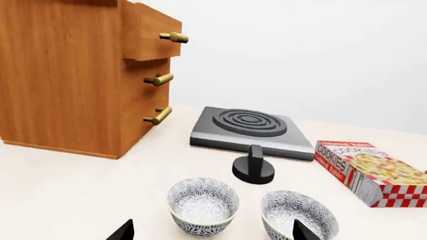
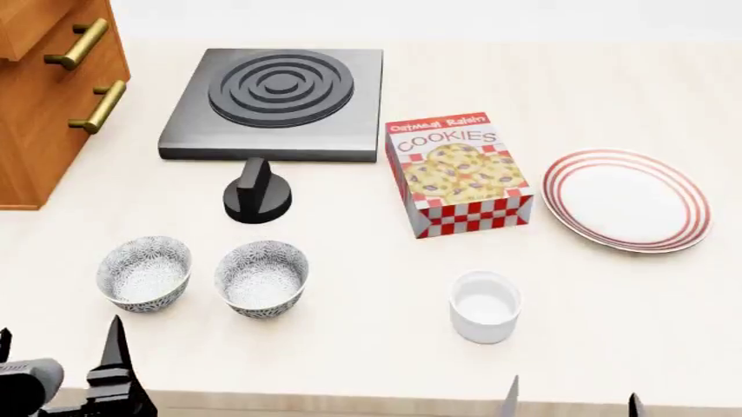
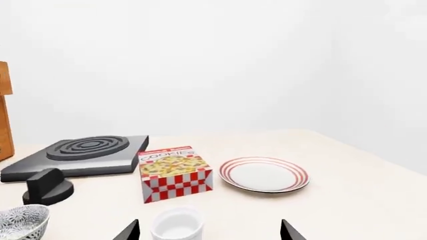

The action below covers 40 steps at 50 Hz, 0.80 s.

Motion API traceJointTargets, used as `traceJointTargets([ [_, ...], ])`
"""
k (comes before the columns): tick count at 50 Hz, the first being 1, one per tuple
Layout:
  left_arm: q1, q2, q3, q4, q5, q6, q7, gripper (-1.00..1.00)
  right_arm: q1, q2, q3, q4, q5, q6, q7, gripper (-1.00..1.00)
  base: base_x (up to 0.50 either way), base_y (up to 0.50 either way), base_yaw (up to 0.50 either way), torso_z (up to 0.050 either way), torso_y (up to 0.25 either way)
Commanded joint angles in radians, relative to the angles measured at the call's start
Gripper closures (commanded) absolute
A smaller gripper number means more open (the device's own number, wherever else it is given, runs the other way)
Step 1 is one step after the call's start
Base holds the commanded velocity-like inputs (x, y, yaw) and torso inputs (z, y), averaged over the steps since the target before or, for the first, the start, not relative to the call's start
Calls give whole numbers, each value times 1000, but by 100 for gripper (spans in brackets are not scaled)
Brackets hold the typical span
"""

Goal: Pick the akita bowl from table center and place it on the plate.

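A: Where is the akita bowl (image 2: 262, 278) from our head view?

B: Near the middle of the counter (image 2: 347, 347), at about 7 o'clock from the cookie box (image 2: 458, 174). Its look-alike, the second bowl (image 2: 144, 274), sits just beside it at 9 o'clock, the two close but apart. Both stand upright and hold nothing.

A: And the plate (image 2: 627, 200)?

B: At 3 o'clock from the cookie box, near it but not touching, well apart from the bowls. It lies flat with nothing on it.

A: What else do we see?

B: A white cup (image 2: 485, 306) at 4 o'clock from the akita bowl, a black knob (image 2: 256, 193) at 12 o'clock from it, and the hotplate (image 2: 278, 102) beyond the knob. A wooden drawer cabinet (image 2: 52, 87) fills the 10 o'clock corner.

A: Our hands?

B: The left hand (image 1: 208, 233) has its fingers spread wide and holds nothing; in its wrist view the second bowl sits between the tips, and the akita bowl (image 1: 298, 214) is partly behind one tip. The right hand (image 3: 210, 231) is also spread and holds nothing, with the cup (image 3: 177, 227) between its tips. Neither touches anything.
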<state>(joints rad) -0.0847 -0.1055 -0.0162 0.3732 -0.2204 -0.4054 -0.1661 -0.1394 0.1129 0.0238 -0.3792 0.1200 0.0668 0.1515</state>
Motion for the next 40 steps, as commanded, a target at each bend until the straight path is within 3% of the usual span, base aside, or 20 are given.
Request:
traceJointTargets([
  [1,-58,-23,-31,77,-28,-76,-47,-100,-79,17,56,-147,19,-35,53,-100,0,0,0,0,0],
  [15,33,-34,-16,139,-26,-9,-53,-100,-140,25,74,-198,20,-65,91,-100,354,0,0,0,0],
  [23,27,-34,-63,138,-86,2,-51,-100,-142,32,75,-197,22,-89,102,-100,23,0,0,0,0],
  [31,21,-37,-63,122,-98,8,-56,-100,-132,37,76,-187,31,-87,115,-100,500,0,0,0,0],
  [40,15,-45,-59,113,-105,12,-62,-100,-131,45,73,-186,43,-84,124,-100,11,0,0,0,0],
])
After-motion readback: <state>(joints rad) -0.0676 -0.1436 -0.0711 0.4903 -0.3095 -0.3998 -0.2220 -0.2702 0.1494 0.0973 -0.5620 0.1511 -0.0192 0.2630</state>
